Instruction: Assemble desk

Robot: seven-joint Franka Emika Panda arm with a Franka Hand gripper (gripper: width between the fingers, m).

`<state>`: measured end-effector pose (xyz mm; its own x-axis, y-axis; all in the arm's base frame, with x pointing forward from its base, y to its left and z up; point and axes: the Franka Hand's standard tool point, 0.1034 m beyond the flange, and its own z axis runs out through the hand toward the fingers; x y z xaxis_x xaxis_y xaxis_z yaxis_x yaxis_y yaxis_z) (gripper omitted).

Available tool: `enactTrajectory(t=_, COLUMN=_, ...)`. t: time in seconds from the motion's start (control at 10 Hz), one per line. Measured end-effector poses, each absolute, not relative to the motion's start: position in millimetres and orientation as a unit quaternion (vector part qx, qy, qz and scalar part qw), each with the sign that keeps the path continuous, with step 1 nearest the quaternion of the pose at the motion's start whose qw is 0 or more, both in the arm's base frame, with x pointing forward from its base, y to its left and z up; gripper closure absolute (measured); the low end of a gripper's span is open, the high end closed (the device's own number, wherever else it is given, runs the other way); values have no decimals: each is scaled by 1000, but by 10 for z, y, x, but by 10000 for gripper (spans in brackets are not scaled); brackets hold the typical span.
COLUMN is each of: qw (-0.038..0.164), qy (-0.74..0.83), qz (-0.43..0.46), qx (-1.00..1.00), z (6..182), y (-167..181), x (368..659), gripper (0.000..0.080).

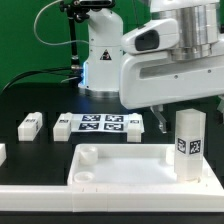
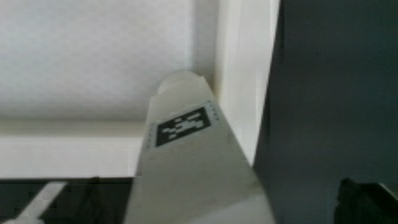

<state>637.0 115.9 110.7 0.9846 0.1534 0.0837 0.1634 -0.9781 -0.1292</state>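
Gripper (image 2: 199,200) is open in the wrist view: its dark fingertips (image 2: 32,202) show at two opposite corners, well apart, with the leg (image 2: 192,160) rising between them and touching neither, its tag (image 2: 182,128) facing the camera. In the exterior view the arm hangs at 2 o'clock with the gripper (image 1: 186,104) just above the leg (image 1: 188,142). The leg stands upright at 4 o'clock, at that end of the tabletop (image 1: 120,168), which fills 6 o'clock; whether its foot sits fully in the corner socket cannot be told. The marker board (image 1: 100,124) lies near the centre and a loose leg (image 1: 30,123) at 9 o'clock. The risk, as I judge it, is a half-seated leg: if a finger brushes it on the way up, or the jaws close off-centre, it could tilt or pop out. Nothing pins the tabletop, so a sideways push might slide it
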Motion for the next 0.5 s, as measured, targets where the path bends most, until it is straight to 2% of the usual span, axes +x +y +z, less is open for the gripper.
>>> enactTrajectory(t=0.2, qw=68, qy=-65, qz=-36, qx=-995, z=1109, y=1148, x=6373, gripper=178)
enactTrajectory(t=0.3, qw=69, qy=-50, qz=-35, qx=-996, z=1109, y=1149, x=6373, gripper=369)
enactTrajectory(t=0.4, qw=70, qy=-14, qz=-32, qx=-997, z=1108, y=1140, x=6374, gripper=369)
enactTrajectory(t=0.5, qw=69, qy=31, qz=-29, qx=-997, z=1102, y=1104, x=6378, gripper=496)
